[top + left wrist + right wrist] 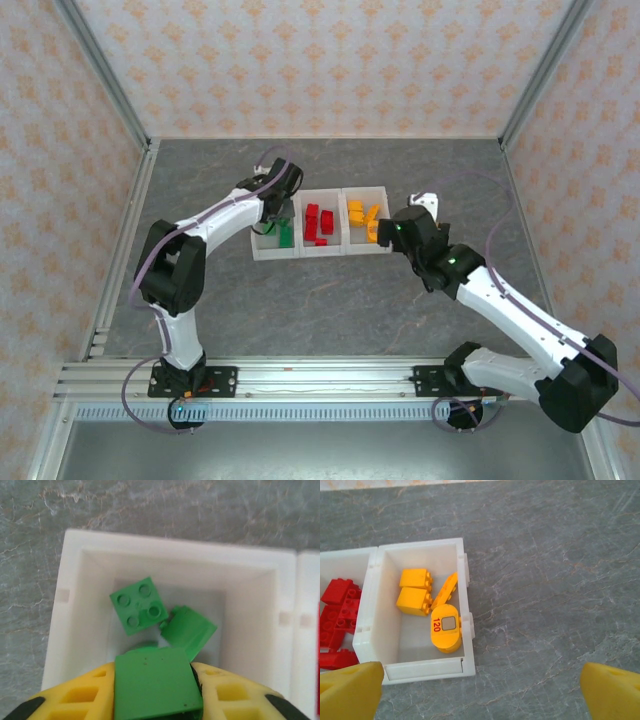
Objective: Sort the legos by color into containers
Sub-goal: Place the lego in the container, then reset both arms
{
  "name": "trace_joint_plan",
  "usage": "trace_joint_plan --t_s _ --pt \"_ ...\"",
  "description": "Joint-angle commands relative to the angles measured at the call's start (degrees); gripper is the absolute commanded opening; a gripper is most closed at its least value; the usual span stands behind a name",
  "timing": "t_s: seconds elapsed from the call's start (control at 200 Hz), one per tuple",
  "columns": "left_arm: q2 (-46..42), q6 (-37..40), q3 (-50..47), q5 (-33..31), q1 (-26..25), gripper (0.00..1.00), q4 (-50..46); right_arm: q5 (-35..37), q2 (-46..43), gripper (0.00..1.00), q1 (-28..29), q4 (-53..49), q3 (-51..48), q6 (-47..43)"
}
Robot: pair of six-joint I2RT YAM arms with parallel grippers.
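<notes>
Three bins [320, 251]; at least four green legos [138, 604], four orange-yellow ones [413, 601], and red ones [339, 591] too bunched to count.

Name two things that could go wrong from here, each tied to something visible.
1. The green brick between the left fingers hangs over at least three loose green bricks in the left bin; released, it might bounce off them.
2. The open right fingers sit close to the near wall of the yellow bin; a forward move could shove the row.
</notes>
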Motion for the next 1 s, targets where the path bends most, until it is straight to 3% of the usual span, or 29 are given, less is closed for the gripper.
trace_joint_plan --t_s 0.0,0.37,0.591,0.696,0.831,0.996 --pt "-3.8 1.9 -2.4 0.8 -0.1 0.43 -1.5 -1.4 1.3 1.00 -0.2 0.5 0.3 -1.1" --pt "-11.5 1.8 -6.8 1.8 -0.5 0.55 -1.7 -3.1 5.1 1.00 -0.2 1.5 0.3 -0.7" --pt "-24.4 3.1 -13.2 1.1 -0.7 0.87 6.8 -3.7 4.9 1.00 -0.2 1.8 0.3 -0.6" --pt "-30.3 4.9 -15.6 -1.3 -0.6 0.99 10.5 -1.2 5.0 1.00 -0.2 1.7 0.6 -0.4" --pt "-36.4 9.2 -20.2 -4.8 0.0 0.99 17.5 3.5 5.2 1.00 -0.3 2.0 1.8 -1.4" --pt "-43.7 15.1 -32.3 -17.6 0.5 0.99 34.9 9.3 3.3 1.00 -2.5 10.8 0.6 -5.3"
